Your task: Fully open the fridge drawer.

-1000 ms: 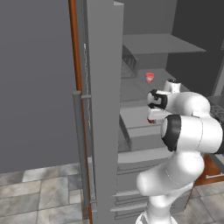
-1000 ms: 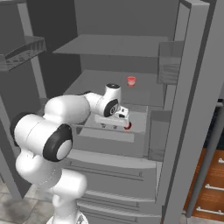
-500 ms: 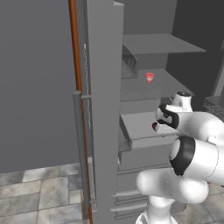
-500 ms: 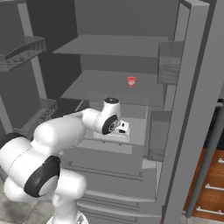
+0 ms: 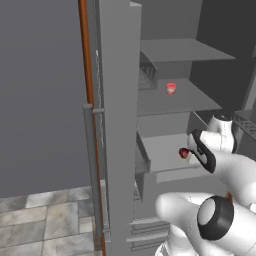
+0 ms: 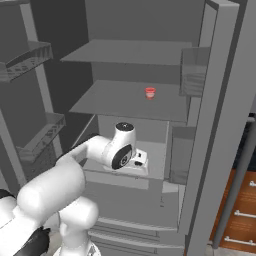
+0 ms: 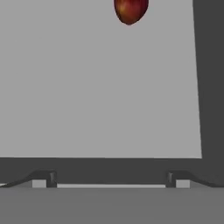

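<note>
Hand view first: our gripper point(image 7: 111, 181) hangs at the drawer's point(image 7: 100, 87) front edge, the tips standing wide apart with nothing seen between them. Its grey floor stretches away from us, long axis across the fridge point(image 5: 120, 125), so any further pull runs straight back toward our base. We judge it partly out (it already juts from the cabinet). Inside lies one dark red fruit point(image 7: 130, 11). Farther up, a small red cup point(image 6: 150, 92) stands on a shelf point(image 6: 125, 102).

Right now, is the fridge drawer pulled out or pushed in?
Pulled out, at least partly. The fridge drawer sticks forward from the fridge, its floor showing a red fruit.
</note>
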Available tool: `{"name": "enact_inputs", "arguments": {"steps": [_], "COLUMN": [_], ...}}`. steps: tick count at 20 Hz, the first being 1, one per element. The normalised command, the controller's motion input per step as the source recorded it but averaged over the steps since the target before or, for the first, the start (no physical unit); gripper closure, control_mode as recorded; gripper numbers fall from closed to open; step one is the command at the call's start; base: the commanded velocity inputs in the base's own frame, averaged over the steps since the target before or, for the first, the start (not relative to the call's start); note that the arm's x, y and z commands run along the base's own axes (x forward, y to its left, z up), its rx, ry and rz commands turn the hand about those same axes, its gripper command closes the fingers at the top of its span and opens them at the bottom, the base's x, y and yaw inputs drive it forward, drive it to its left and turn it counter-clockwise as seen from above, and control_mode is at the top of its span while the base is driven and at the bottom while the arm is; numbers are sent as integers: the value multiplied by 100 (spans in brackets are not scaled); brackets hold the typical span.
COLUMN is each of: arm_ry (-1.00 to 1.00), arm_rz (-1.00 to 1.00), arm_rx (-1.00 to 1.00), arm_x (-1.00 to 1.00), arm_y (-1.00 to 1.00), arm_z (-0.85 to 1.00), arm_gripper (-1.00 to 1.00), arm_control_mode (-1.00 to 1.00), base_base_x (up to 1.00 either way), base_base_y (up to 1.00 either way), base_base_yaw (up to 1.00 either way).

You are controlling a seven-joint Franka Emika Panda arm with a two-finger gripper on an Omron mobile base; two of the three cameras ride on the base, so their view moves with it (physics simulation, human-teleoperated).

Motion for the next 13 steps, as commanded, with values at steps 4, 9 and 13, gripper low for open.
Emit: {"name": "enact_inputs", "arguments": {"steps": [4,9,13], "arm_ry": [-14,-15,-6], "arm_rz": [0,0,0], "arm_rx": [10,9,2], "arm_x": [-29,-10,-6], "arm_y": [-5,0,0], "arm_z": [41,60,2], "arm_gripper": [-100,-100,-100], "arm_control_mode": [-100,-100,-100], "base_base_x": [0,0,0], "base_base_y": [0,0,0], "base_base_yaw": [0,0,0]}}
